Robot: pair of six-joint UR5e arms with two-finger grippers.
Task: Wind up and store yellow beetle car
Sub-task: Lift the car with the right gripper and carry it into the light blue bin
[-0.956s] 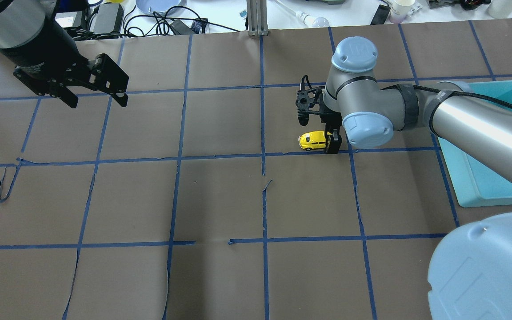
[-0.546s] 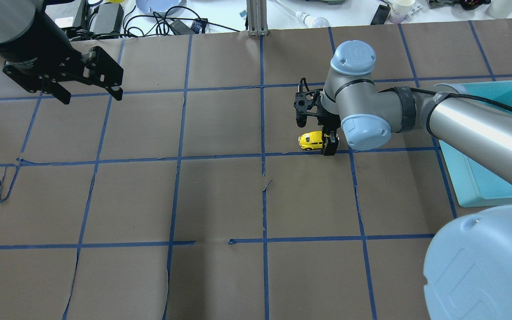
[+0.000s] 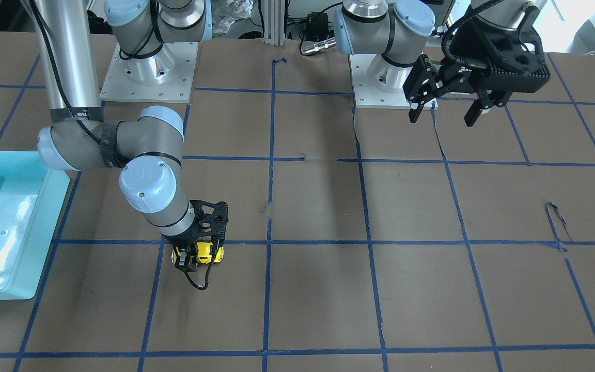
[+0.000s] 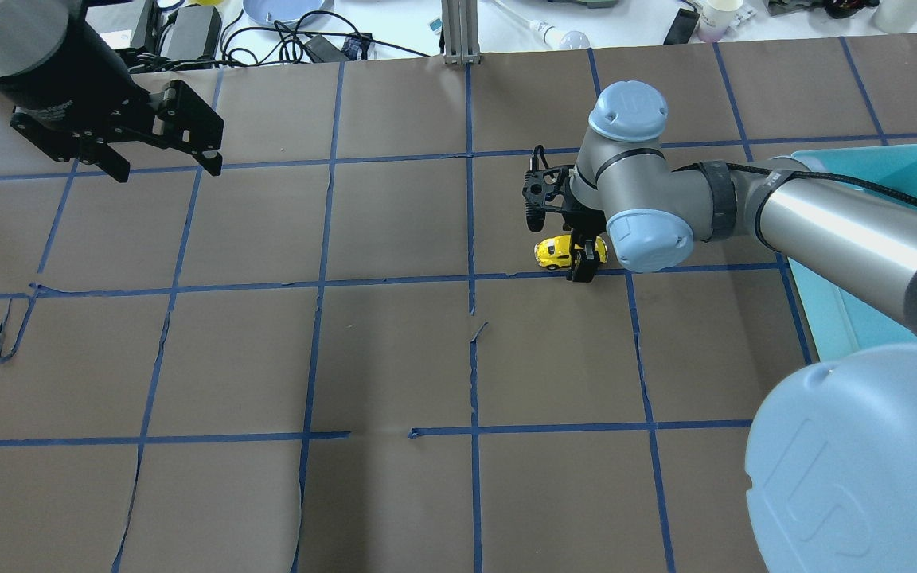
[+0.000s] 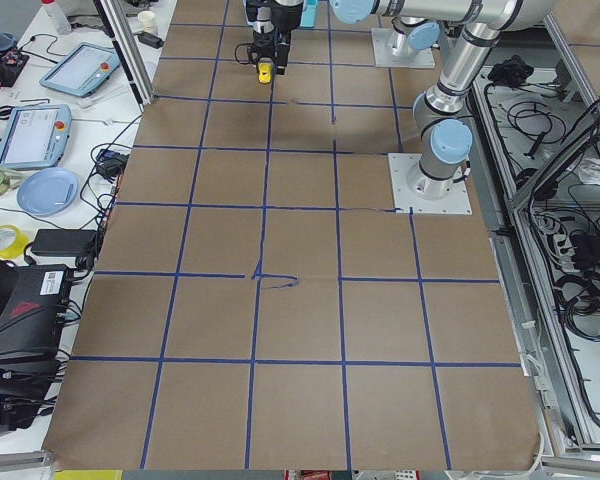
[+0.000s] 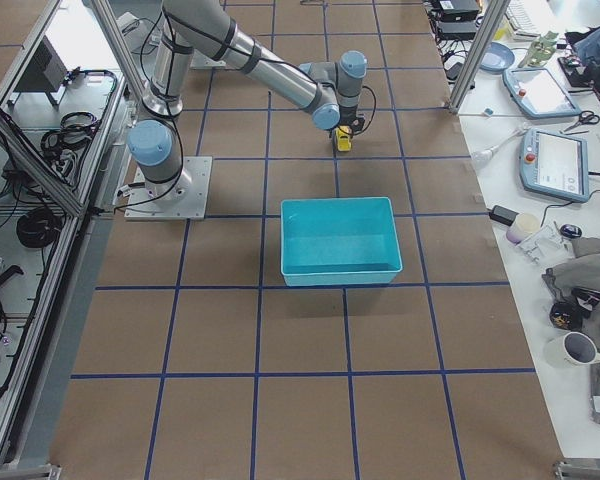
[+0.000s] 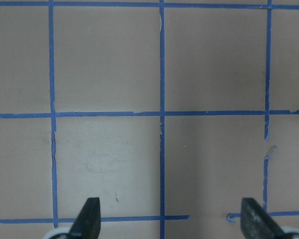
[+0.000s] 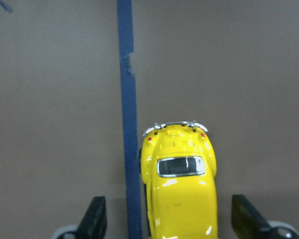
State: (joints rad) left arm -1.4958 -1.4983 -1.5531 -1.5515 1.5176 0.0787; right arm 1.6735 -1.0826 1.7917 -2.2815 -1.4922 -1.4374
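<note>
The yellow beetle car (image 4: 554,251) stands on its wheels on the brown table, just behind a blue tape line. It also shows in the front view (image 3: 204,251) and the right wrist view (image 8: 182,199). My right gripper (image 4: 579,261) is low over the car's rear half and open, one finger (image 8: 95,216) on each side with a gap to the body. My left gripper (image 4: 165,169) is open and empty, held above the far left of the table, and its fingertips (image 7: 89,211) show over bare paper.
A teal bin (image 4: 821,302) sits at the right edge of the table, right of the car and under my right arm; it also shows in the front view (image 3: 44,217). Blue tape lines grid the paper, with torn curls (image 4: 13,326) at the left.
My right gripper has come down over the car, and its fingers straddle the body. The car has not moved. My left gripper has shifted slightly back and left.
</note>
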